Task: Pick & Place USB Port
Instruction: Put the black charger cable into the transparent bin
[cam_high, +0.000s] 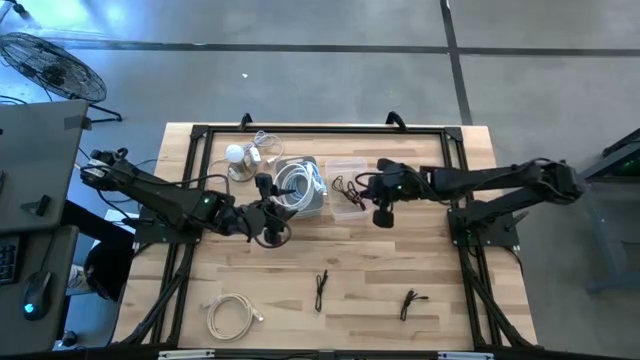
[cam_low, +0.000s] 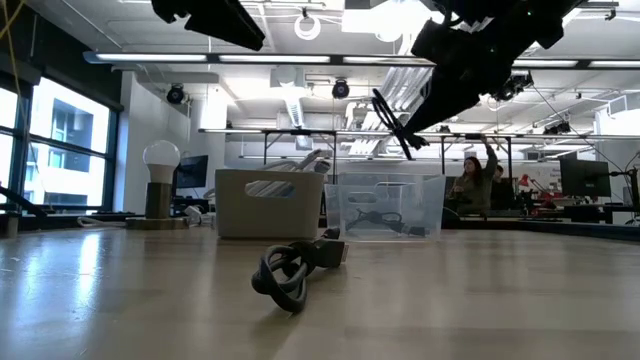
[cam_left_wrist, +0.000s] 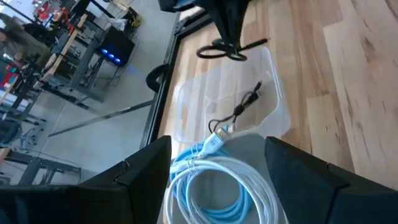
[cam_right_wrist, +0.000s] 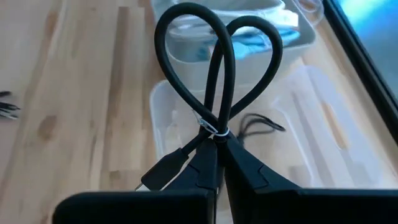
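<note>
My right gripper (cam_high: 383, 200) is shut on a bundled black USB cable (cam_right_wrist: 217, 74), held in the air over the clear plastic bin (cam_high: 347, 190). The bin holds another thin black cable (cam_right_wrist: 261, 124). In the low view the held cable (cam_low: 393, 122) hangs high above the bin (cam_low: 390, 205). My left gripper (cam_left_wrist: 217, 146) is open at the left side of the grey bin (cam_high: 300, 185), its fingers standing over the white cable coil (cam_left_wrist: 217, 186) in it. The black loop by the left arm is the arm's own wire. My right gripper pinches the black cable between its two fingers at the tied waist of the bundle (cam_right_wrist: 214, 132). Two loops (cam_right_wrist: 186, 37) stand out beyond the fingertips, and a plug end (cam_right_wrist: 158, 171) sticks out beside the fingers. The cable is lifted clear, above the clear bin.
A bulb lamp (cam_high: 237, 158) stands at the far left of the bins. On the near part of the table lie a white cable coil (cam_high: 232, 315) and two small black cables (cam_high: 321, 288) (cam_high: 412, 302). People show in the room beyond (cam_low: 475, 180).
</note>
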